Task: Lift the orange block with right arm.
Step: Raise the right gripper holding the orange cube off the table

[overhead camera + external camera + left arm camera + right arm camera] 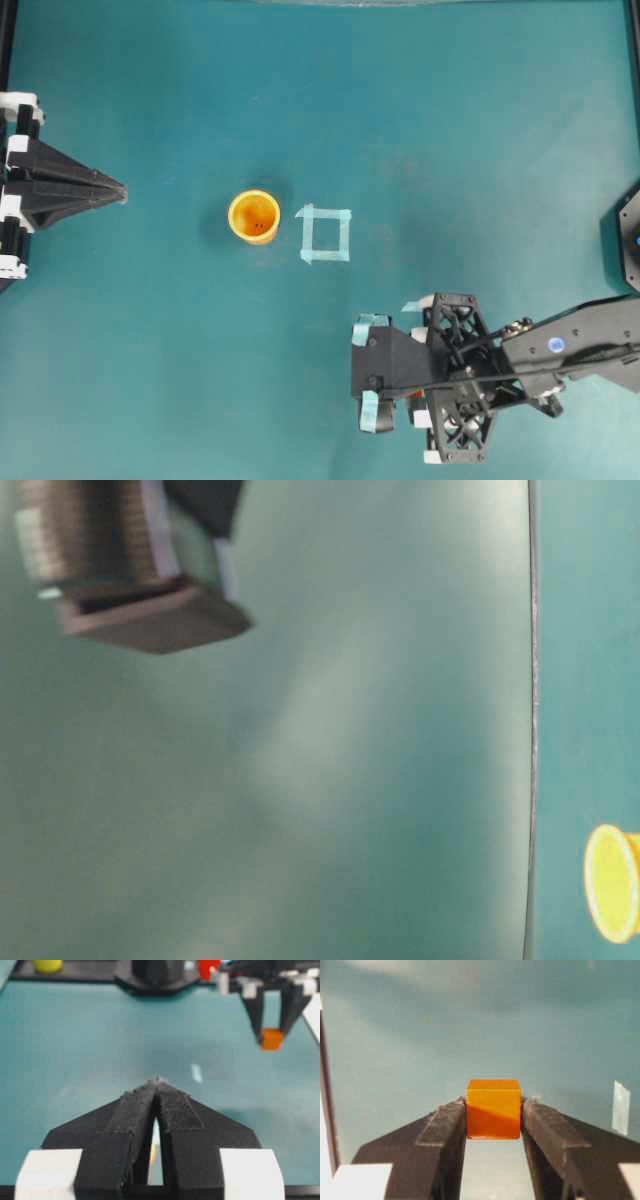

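your right gripper (pixel 493 1110) is clamped on the orange block (pixel 493 1108): in the right wrist view the two black fingers (pixel 445 1127) press flat against the block's left and right faces, and the block sits right at the fingertips with its top face and front face both showing. from the left wrist view you can see the same block (pixel 271 1039) pinched between the tips of the right gripper (pixel 271 1035), which points down, and the block looks to hang clear of the teal bench (pixel 100 1050) rather than resting on it. in the overhead view the right gripper (pixel 385 405) sits at the lower right, carried by the right arm (pixel 560 350), with teal tape patches on its body; the block itself is hidden under it there, apart from a faint speck of orange. up and to the left of that gripper, well apart from it, a square outline of pale tape (pixel 326 234) lies on the bench, and just beyond that square stands the orange cup (pixel 254 216), upright with its mouth open to the camera. your left gripper (pixel 118 191) rests at the far left edge, well away from the block, and its fingers (pixel 172 1110) are closed together to a point with nothing between them. the table-level view is mostly blur, showing only a dark fitting at the top left and the cup (pixel 612 882) at the right edge.
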{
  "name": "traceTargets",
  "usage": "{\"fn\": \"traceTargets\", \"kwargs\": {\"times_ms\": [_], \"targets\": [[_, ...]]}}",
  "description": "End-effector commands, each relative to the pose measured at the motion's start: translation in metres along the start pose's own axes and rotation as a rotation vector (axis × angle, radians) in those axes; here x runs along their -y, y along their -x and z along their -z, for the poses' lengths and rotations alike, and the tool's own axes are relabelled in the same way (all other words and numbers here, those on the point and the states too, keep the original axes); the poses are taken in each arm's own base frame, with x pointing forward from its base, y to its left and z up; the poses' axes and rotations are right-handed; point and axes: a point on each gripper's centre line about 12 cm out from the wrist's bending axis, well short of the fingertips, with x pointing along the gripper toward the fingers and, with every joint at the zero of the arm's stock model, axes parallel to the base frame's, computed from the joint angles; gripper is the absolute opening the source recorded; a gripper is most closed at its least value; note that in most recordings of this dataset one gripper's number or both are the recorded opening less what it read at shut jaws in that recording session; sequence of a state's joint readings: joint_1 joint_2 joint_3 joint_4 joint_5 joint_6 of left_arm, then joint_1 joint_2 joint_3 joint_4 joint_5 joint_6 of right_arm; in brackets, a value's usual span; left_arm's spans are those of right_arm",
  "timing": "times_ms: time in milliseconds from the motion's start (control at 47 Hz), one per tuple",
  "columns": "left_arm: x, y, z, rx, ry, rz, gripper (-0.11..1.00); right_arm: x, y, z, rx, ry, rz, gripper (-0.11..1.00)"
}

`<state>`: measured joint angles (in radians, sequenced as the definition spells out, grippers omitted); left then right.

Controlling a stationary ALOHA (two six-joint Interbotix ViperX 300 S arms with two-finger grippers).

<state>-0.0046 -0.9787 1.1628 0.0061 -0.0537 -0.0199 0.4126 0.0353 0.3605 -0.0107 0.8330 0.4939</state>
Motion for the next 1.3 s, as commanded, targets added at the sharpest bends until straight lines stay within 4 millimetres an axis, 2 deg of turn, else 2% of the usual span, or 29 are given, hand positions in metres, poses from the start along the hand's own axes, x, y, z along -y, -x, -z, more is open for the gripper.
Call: {"fn": "traceTargets", "kwargs": {"times_ms": [0, 340, 638, 1064, 1276], "targets": [[0.0, -0.001, -0.012, 0.029, -0.003, 0.002, 0.0, -0.008, 0.03, -0.013, 0.058, -0.002, -0.032, 0.41], [0.0, -0.001, -0.012, 0.029, -0.003, 0.002, 0.0, -0.012, 0.067, -0.023, 0.034, -0.001, -0.019, 0.41], [0.0, -0.001, -0.012, 0.029, -0.003, 0.002, 0.0, -0.014, 0.087, -0.027, 0.026, -0.002, -0.014, 0.41], [0.0, -0.001, -0.012, 0.029, -0.003, 0.002, 0.0, -0.02, 0.102, -0.037, 0.066, -0.004, -0.039, 0.41], [0.0, -0.001, -0.012, 0.029, -0.003, 0.002, 0.0, -0.019, 0.108, -0.036, 0.036, -0.004, -0.024, 0.41]]}}
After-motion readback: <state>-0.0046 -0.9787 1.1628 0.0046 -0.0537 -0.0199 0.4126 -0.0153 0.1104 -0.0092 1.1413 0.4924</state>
